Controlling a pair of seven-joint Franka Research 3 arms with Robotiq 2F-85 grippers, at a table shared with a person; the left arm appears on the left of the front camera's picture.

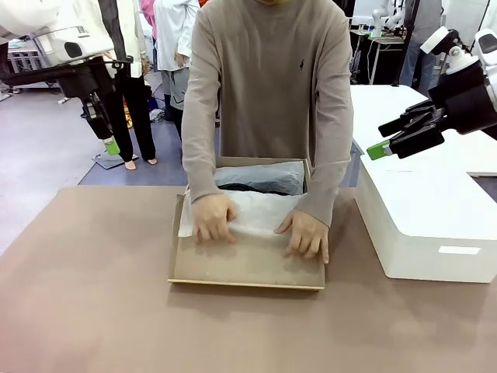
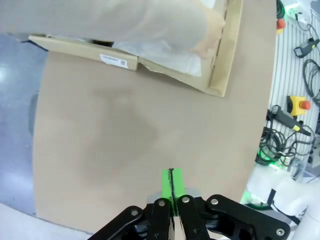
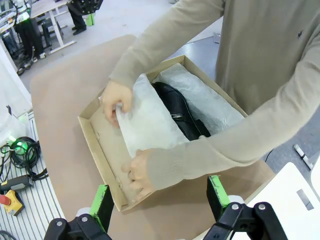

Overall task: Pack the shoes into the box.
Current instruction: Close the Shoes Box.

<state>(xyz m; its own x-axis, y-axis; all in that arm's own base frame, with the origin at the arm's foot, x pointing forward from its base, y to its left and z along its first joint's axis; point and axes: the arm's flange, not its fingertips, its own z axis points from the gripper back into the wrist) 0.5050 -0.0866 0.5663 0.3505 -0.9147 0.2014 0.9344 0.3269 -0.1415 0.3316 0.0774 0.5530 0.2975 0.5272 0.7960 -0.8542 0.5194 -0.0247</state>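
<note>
The tan cardboard box (image 1: 247,273) lies open at the table's middle, its flap lid toward me. A glossy black shoe (image 3: 181,114) lies inside between sheets of white tissue paper (image 3: 145,122); in the front view it is a dark shape (image 1: 247,187) under the tissue. The person's hands (image 1: 213,219) press the tissue down over the box. My left gripper (image 1: 112,145) hangs shut and empty high at the far left, its green pads (image 2: 171,184) together above bare table. My right gripper (image 1: 382,140) is open and empty over the white block, its fingers (image 3: 102,200) spread wide away from the box.
A big white rectangular block (image 1: 427,221) stands on the table's right side. The brown table (image 1: 93,311) has free room to the left and in front of the box (image 2: 220,60). Cables and an emergency stop button (image 2: 299,104) lie on a ribbed metal surface beside the table.
</note>
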